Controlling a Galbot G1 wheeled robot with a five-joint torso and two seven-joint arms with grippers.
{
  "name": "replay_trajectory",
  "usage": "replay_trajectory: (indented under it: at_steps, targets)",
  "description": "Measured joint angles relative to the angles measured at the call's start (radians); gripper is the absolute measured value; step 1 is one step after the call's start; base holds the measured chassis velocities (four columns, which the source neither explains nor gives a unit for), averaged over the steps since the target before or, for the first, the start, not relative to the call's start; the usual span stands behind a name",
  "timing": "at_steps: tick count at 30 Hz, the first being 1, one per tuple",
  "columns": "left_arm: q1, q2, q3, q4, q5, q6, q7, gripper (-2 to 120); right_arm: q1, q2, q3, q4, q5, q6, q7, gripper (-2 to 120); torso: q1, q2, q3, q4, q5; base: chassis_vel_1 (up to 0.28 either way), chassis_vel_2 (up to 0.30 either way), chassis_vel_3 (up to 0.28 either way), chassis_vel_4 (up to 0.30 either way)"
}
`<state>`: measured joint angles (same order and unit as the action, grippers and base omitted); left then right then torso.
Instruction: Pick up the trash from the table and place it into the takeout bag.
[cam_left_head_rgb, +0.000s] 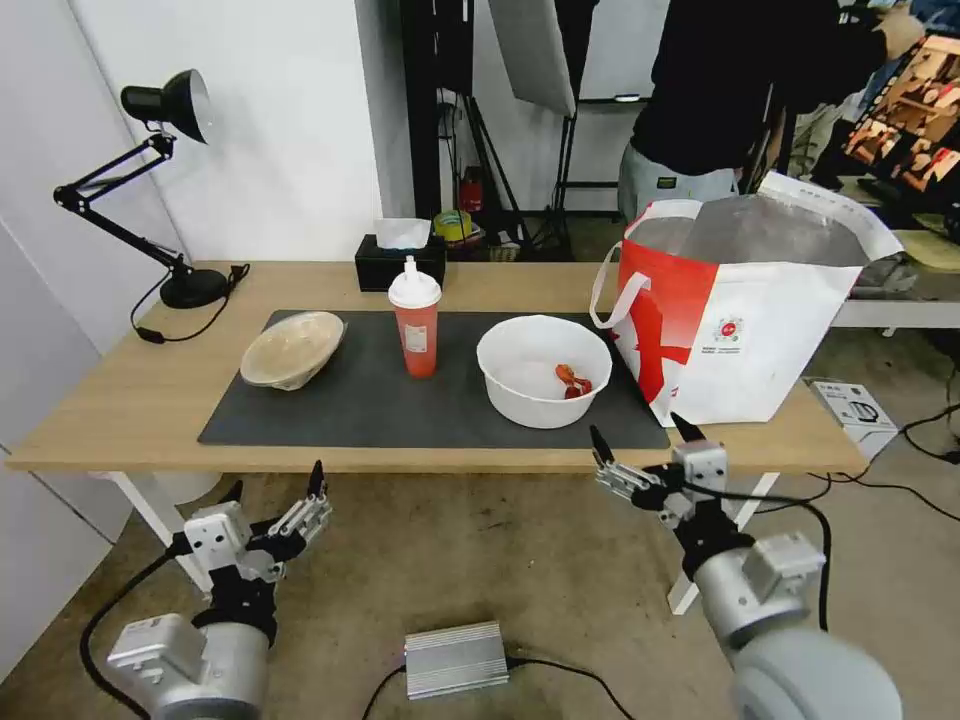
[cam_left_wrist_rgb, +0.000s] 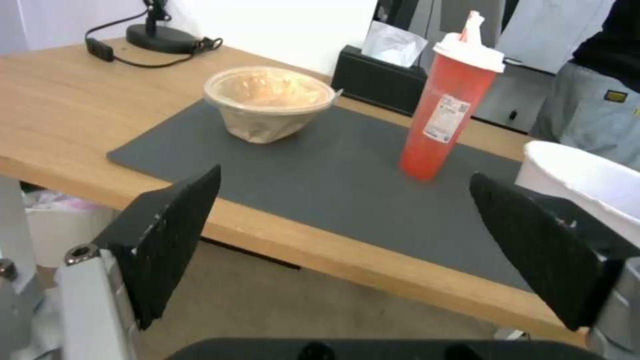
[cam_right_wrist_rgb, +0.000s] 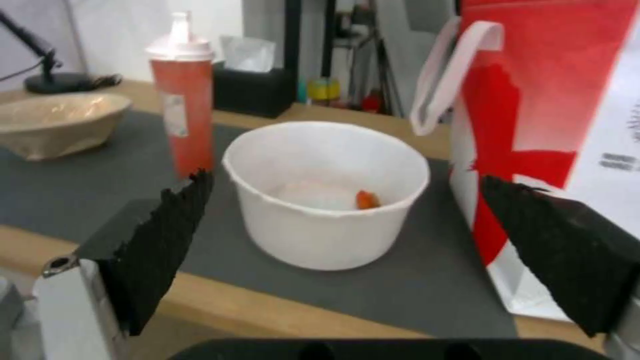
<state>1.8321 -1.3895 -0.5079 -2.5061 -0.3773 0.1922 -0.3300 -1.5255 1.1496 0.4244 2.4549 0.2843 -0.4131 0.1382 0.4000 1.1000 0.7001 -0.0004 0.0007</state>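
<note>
Three pieces of trash sit in a row on the dark mat (cam_left_head_rgb: 360, 405) of the table (cam_left_head_rgb: 120, 400): a beige bowl (cam_left_head_rgb: 292, 349) toward the robot's left, upright on its base; a red cup (cam_left_head_rgb: 416, 322) with a white domed lid standing upright in the middle; and a white bowl (cam_left_head_rgb: 543, 370) on the right with red scraps at its bottom. The bag (cam_left_head_rgb: 745, 320) stands open at the table's right end, just beside the white bowl, its silvery lining showing and a loop handle hanging over the red side panel.

Both grippers hang above table height and in front of the table's near edge, apart from everything on it. The left gripper (cam_left_head_rgb: 275, 487) has its jaws spread wide and empty, facing the stretch of mat between the beige bowl and the cup. The right gripper (cam_left_head_rgb: 643, 437) is also spread wide and empty, facing the white bowl.

A lamp (cam_left_head_rgb: 150, 190) and a tissue box (cam_left_head_rgb: 400, 262) stand along the table's far side.
</note>
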Motion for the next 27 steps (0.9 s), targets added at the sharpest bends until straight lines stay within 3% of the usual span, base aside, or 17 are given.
replay_trajectory:
  at_steps: [1, 4, 6, 9, 21, 27]
  targets:
    - [0.000, 0.000, 0.000, 0.000, 0.000, 0.000, 0.000, 100, 0.000, 0.000, 0.000, 0.000, 0.000, 0.000, 0.000, 100, 0.000, 0.000, 0.000, 0.0000, 0.0000, 0.000, 0.000, 0.000, 0.000]
    - [-0.001, 0.003, -0.002, 0.001, 0.000, -0.004, 0.004, 100, 0.087, -0.103, -0.046, 0.043, 0.083, -0.123, 0.034, 100, 0.000, 0.000, 0.000, 0.0004, -0.0006, 0.000, 0.000, 0.000, 0.000]
    - [-0.001, 0.003, -0.002, 0.001, 0.001, -0.005, 0.005, 100, 0.103, -0.122, -0.055, 0.046, 0.098, -0.145, 0.040, 100, 0.000, 0.000, 0.000, 0.0005, -0.0007, 0.000, 0.000, 0.000, 0.000]
    - [-0.003, 0.003, -0.002, 0.003, 0.002, -0.008, 0.010, 100, 0.189, -0.216, -0.101, 0.049, 0.170, -0.250, 0.059, 100, 0.000, 0.000, 0.000, 0.0006, -0.0008, 0.000, 0.000, 0.000, 0.000]
    - [-0.015, 0.011, -0.002, 0.005, -0.004, -0.014, 0.016, 100, 0.422, -0.337, -0.172, -0.037, 0.276, -0.242, -0.028, 100, 0.000, 0.000, 0.000, 0.0006, -0.0005, 0.000, 0.000, 0.000, 0.000]
    - [-0.053, 0.048, 0.015, 0.018, -0.044, -0.014, 0.016, 100, 0.471, -0.414, -0.181, -0.068, 0.314, -0.229, -0.057, 100, 0.000, 0.000, 0.000, 0.0000, -0.0007, 0.000, 0.000, 0.000, 0.000]
